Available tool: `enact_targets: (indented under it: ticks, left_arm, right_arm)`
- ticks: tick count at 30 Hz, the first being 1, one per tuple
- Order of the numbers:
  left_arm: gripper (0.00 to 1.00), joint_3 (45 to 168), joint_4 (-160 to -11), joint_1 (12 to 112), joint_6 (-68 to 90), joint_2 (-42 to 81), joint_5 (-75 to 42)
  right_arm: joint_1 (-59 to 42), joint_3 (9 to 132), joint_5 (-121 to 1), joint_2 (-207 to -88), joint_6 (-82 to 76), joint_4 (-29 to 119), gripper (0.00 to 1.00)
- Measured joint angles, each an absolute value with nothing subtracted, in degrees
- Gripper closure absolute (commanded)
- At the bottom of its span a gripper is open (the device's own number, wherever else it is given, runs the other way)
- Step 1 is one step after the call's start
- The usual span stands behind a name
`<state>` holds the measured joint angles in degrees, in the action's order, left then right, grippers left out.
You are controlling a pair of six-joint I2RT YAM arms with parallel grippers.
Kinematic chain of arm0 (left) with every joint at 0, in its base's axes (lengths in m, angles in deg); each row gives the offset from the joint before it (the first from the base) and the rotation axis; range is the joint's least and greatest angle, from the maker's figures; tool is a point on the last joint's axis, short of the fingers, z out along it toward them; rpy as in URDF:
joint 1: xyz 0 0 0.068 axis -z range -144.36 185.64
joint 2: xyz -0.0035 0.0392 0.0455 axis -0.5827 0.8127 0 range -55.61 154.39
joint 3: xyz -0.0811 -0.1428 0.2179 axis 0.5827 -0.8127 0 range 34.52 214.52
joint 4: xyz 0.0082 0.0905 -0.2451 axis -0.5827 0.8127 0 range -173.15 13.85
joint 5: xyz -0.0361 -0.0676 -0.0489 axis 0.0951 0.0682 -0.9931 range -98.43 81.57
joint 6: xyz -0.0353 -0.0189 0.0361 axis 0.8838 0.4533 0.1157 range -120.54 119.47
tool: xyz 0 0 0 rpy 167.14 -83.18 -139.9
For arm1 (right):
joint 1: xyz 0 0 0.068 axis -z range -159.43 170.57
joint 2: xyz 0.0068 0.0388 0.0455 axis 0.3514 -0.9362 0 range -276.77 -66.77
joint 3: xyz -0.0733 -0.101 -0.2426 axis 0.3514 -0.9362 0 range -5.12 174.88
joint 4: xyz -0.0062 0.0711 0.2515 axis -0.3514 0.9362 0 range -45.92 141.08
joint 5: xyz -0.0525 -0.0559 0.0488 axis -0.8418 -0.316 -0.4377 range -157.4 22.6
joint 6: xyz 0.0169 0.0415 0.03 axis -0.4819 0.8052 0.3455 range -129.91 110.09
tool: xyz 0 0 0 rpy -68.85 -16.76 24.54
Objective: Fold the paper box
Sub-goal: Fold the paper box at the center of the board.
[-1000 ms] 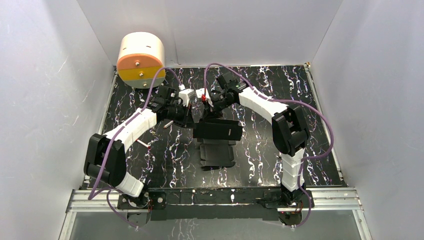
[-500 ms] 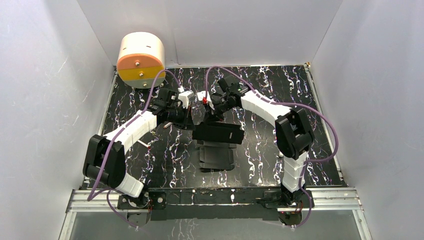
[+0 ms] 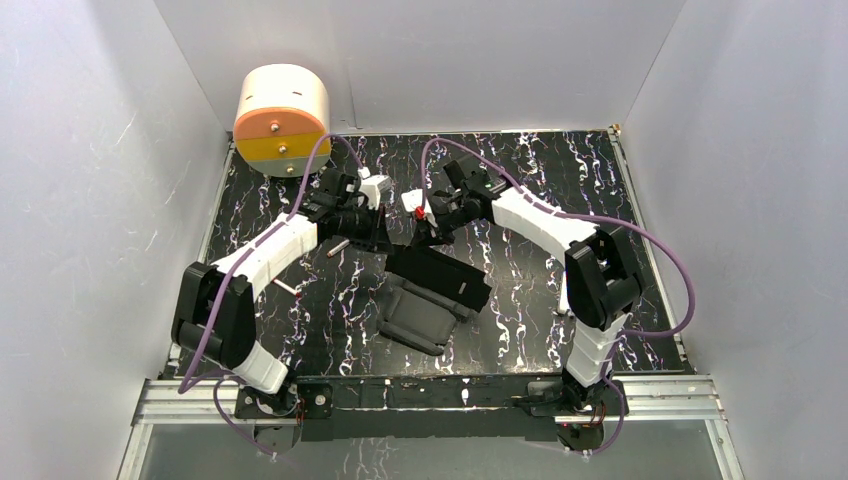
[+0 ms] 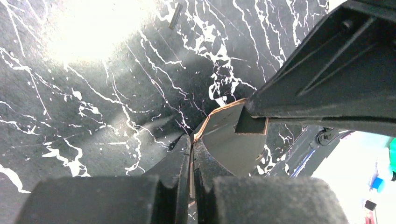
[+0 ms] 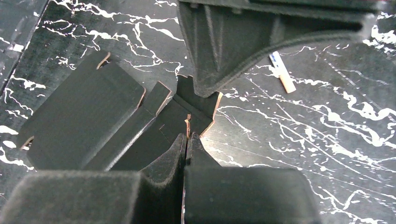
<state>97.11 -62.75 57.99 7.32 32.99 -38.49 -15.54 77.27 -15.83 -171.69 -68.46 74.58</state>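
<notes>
1. My left gripper (image 4: 192, 142) has its jaws pressed together on a thin edge of the paper box (image 4: 231, 140). Only a sliver of card shows between the pads.
2. Just ahead and to the right of those jaws a short flap of the box stands up, matte grey-black in the glare, with a pale brown raw line along its cut edge.
3. My right gripper (image 5: 187, 140) is clamped on the card as well, its jaws meeting on a narrow tab directly in front of them (the same brown edge shows at the pinch).
4. To the left of my right jaws the rest of the box spreads out. There is a broad plain panel with rounded corners, then a narrow strip folded along a crease, and then the notched flaps nearest the pinch.
5. A finger of my left gripper comes down from above onto that same flap, just beyond my right jaws, so both pinches sit close together at one end of the box.
6. From above, the box runs away from both sets of jaws towards my bases. It lies skewed, with one long dark panel over a greyer, creased one; I cannot tell how much of it rests on the marbled table (image 5: 327, 130).
7. A small white stick (image 5: 282, 72) lies on the table to the right of my right jaws, apart from the box.
</notes>
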Motion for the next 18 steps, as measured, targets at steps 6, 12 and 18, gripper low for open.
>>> enact_targets:
  ticks: [6,12,18]
  left_arm:
    - [1.00,99.8,-63.8,58.4,9.2,34.3,-37.7]
    - [1.00,95.3,-75.4,59.0,12.6,33.1,-36.0]
    - [1.00,86.7,-91.2,59.1,13.3,31.0,-35.4]
  right_arm:
    - [-15.6,77.4,-17.3,-170.5,-73.9,76.3,0.94]
    - [-16.2,79.9,-23.5,-170.5,-79.2,80.8,0.91]
    - [-18.9,80.2,-31.9,-170.5,-83.4,83.3,0.89]
